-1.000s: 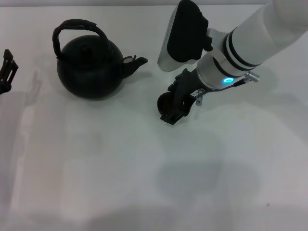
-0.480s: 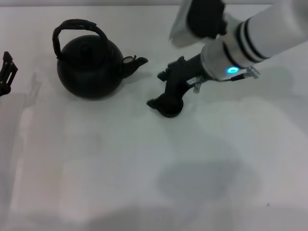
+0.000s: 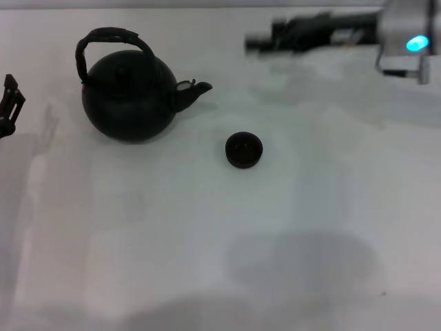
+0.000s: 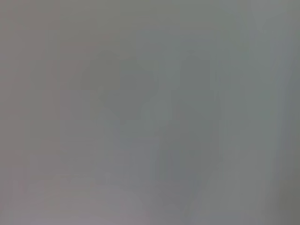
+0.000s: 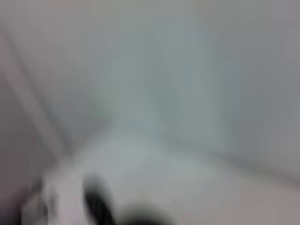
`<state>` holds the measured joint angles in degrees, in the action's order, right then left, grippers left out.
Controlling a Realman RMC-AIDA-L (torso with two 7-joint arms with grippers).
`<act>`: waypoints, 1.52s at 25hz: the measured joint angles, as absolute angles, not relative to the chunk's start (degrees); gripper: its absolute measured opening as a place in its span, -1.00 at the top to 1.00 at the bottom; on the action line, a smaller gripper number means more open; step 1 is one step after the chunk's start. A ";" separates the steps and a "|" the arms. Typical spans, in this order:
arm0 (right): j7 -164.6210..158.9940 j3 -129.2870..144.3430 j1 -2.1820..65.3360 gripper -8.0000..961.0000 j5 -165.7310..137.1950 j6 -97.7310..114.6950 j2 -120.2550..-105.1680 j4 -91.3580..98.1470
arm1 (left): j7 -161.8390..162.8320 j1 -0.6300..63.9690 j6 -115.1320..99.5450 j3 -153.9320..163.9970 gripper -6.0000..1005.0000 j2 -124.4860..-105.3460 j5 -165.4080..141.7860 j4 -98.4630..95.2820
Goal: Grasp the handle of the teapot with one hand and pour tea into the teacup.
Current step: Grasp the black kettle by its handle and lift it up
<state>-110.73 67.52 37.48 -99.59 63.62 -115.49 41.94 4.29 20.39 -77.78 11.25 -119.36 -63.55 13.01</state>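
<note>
The black teapot (image 3: pixel 129 96) stands at the back left of the white table, its spout (image 3: pixel 193 90) pointing right. Its dark arched handle (image 3: pixel 110 36) loops over the lid, and nothing grips it. The small black teacup (image 3: pixel 244 150) stands upright and alone on the table, to the right of the spout and nearer to me. My right gripper (image 3: pixel 256 44) hangs blurred at the back right, pointing left, well above and behind the cup. My left gripper (image 3: pixel 12 98) sits at the far left edge, apart from the pot.
The white table (image 3: pixel 220 262) stretches bare in front of the pot and cup. The left wrist view shows only blurred pale surface; the right one also has blurred dark shapes along its bottom edge.
My right gripper, which was down at the teacup, has risen and swung away to the back right. The cup stays on the table. The left arm has not moved.
</note>
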 joint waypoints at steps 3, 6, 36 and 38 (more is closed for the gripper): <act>-103.75 56.16 35.64 -0.83 -83.70 68.20 -115.00 32.27 | 4.30 20.39 -78.07 11.25 -0.77 -119.36 -63.55 13.01; -96.58 44.96 32.65 -0.83 -66.68 72.38 -115.34 21.26 | 4.30 20.44 -78.10 11.25 -0.77 -119.36 -63.54 13.01; -13.09 29.97 39.20 -0.81 -33.04 64.60 -116.19 -4.96 | 4.39 16.23 -84.92 17.70 -0.77 -119.62 -68.82 15.73; -13.67 29.86 39.29 -0.81 -33.00 64.26 -116.19 -4.88 | 4.39 17.54 -84.61 18.15 -0.77 -119.62 -68.90 15.99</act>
